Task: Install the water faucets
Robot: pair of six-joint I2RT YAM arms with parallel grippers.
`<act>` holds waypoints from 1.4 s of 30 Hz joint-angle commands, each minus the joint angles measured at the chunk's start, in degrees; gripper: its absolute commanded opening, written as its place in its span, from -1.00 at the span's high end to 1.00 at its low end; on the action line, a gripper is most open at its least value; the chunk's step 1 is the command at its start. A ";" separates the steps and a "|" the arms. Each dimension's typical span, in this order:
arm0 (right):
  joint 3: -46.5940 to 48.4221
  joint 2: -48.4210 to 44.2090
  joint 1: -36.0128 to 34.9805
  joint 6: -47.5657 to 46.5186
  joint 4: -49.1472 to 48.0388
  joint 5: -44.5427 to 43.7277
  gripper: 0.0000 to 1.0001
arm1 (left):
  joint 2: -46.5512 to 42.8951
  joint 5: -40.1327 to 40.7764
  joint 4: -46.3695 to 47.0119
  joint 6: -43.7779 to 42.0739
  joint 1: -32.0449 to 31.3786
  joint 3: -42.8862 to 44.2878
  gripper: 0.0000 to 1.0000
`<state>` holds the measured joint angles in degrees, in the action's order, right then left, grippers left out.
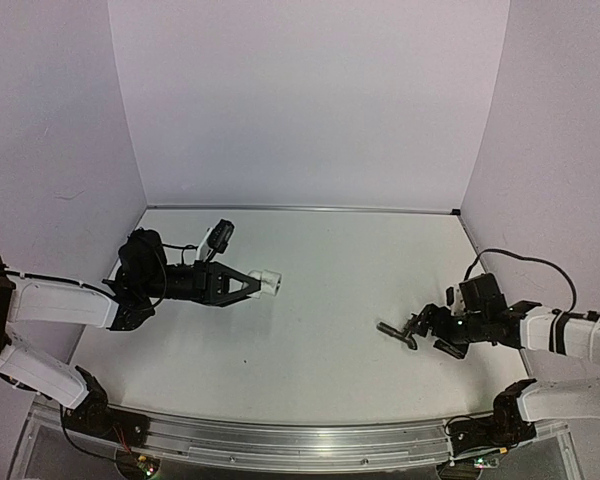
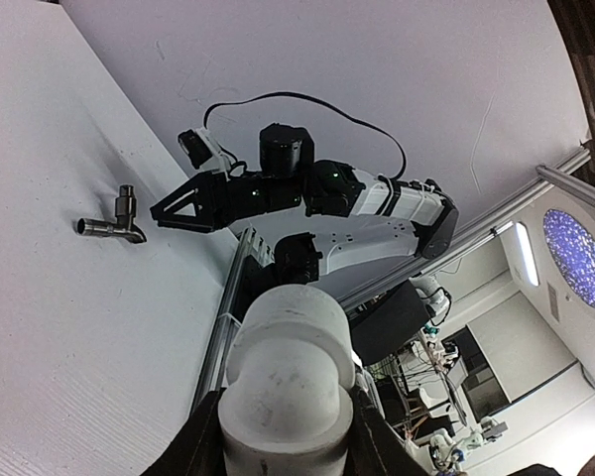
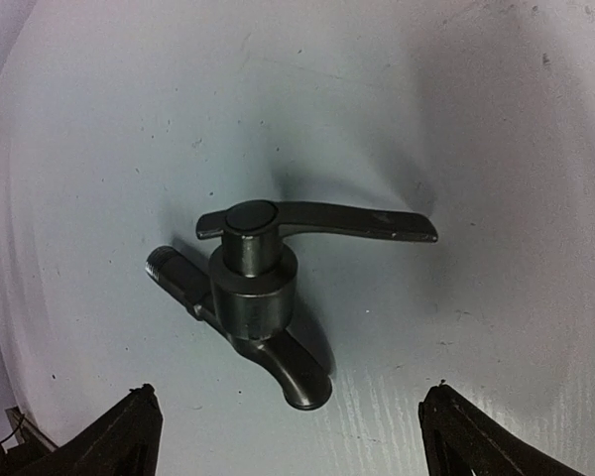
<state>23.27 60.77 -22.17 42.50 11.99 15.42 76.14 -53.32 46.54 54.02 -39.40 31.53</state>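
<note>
The dark grey water faucet (image 3: 250, 294) lies on the white table, lever handle on top, threaded stem to the left and spout towards my fingers. My right gripper (image 3: 290, 395) is open, its two black fingertips (image 3: 134, 416) wide apart just short of the spout and touching nothing. In the top view the faucet (image 1: 396, 331) sits right in front of the right gripper (image 1: 423, 326). My left gripper (image 1: 256, 284) is held above the table at centre left, shut on a white stubby pipe fitting (image 2: 288, 382). Its wrist view also shows the faucet (image 2: 114, 220) and the right gripper (image 2: 175, 209).
White walls enclose the table (image 1: 320, 270) on the left, back and right. An aluminium rail (image 1: 280, 440) runs along the near edge between the arm bases. A black cable (image 1: 510, 258) loops behind the right wrist.
</note>
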 commanded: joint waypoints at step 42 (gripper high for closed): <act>-7.92 20.63 0.66 -1.22 -40.98 1.89 -0.37 | -1.81 -1.22 3.38 -0.58 0.20 1.34 1.00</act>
<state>16.21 77.52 -21.76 39.92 -23.51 18.41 75.81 -53.84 46.54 53.95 -39.42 31.53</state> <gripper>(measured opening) 0.708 0.367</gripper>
